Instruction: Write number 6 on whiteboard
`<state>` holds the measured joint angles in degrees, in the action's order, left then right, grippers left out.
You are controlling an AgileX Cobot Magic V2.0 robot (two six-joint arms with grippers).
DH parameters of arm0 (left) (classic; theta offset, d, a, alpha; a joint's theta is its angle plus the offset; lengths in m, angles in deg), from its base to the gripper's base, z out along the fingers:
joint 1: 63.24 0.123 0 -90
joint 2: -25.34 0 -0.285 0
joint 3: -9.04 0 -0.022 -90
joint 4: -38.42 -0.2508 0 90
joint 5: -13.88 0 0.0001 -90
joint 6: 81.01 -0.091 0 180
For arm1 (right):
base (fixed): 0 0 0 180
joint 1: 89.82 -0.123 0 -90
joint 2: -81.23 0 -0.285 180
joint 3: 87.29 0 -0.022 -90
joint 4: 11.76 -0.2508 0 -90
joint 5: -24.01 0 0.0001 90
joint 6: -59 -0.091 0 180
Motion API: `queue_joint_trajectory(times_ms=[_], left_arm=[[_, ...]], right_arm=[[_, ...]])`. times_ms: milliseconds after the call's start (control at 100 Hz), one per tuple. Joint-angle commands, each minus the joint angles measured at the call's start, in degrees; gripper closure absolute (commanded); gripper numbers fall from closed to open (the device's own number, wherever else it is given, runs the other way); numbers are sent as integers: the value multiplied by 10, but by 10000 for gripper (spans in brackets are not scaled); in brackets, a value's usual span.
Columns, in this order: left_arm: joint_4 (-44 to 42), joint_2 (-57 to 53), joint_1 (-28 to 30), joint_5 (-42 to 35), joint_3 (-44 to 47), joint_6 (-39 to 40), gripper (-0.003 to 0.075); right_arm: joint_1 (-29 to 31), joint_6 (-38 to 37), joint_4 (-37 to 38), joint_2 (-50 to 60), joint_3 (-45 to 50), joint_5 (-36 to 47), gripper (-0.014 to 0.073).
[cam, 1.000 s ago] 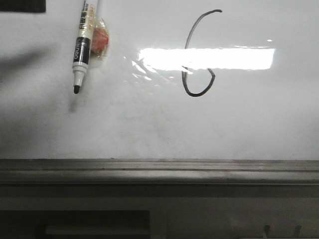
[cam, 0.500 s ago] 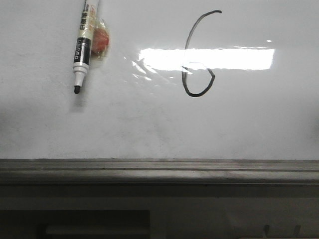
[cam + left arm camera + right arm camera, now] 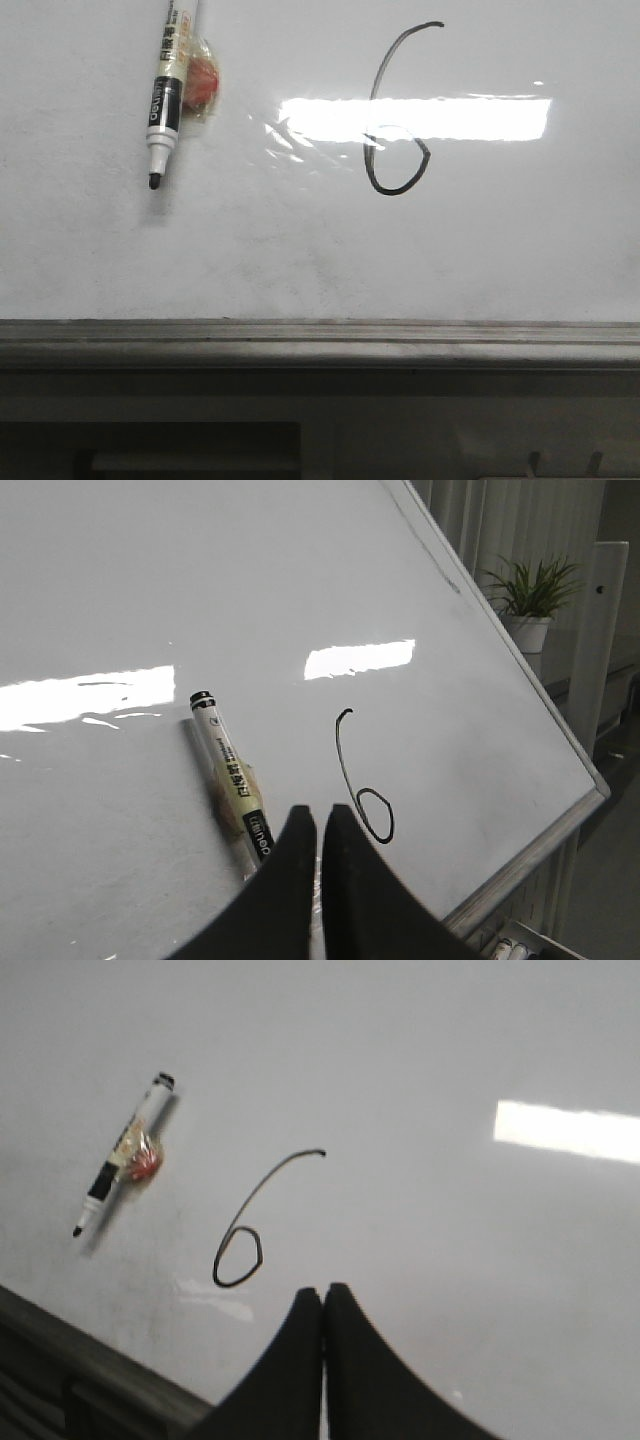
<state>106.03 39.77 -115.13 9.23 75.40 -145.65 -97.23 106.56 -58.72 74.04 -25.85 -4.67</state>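
Black hand-drawn number 6 (image 3: 396,110) sits complete on the glossy white whiteboard (image 3: 300,250), w/ the black-tipped white marker pen (image 3: 166,95) stuck to the board well apart from it. Left gripper (image 3: 318,830) & right gripper (image 3: 322,1310) jaws both together, empty. Risk: a retreating arm brushing wet ink, smearing the loop.

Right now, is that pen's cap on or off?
Off. The pen lies on the whiteboard left of the 6, its black tip bare. No cap is in view.
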Motion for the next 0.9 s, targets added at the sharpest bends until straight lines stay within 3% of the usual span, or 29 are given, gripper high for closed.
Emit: queue_joint_trajectory(times_ms=[0,270,890], left_arm=[[-4,-39,1,-24,10,1,741],[35,-84,-1,-72,17,1,741],[41,-84,-1,-71,17,1,741]], right_arm=[[1,8,-35,1,8,49,640],[1,8,-36,1,13,55,640],[1,8,-36,1,13,61,640]])
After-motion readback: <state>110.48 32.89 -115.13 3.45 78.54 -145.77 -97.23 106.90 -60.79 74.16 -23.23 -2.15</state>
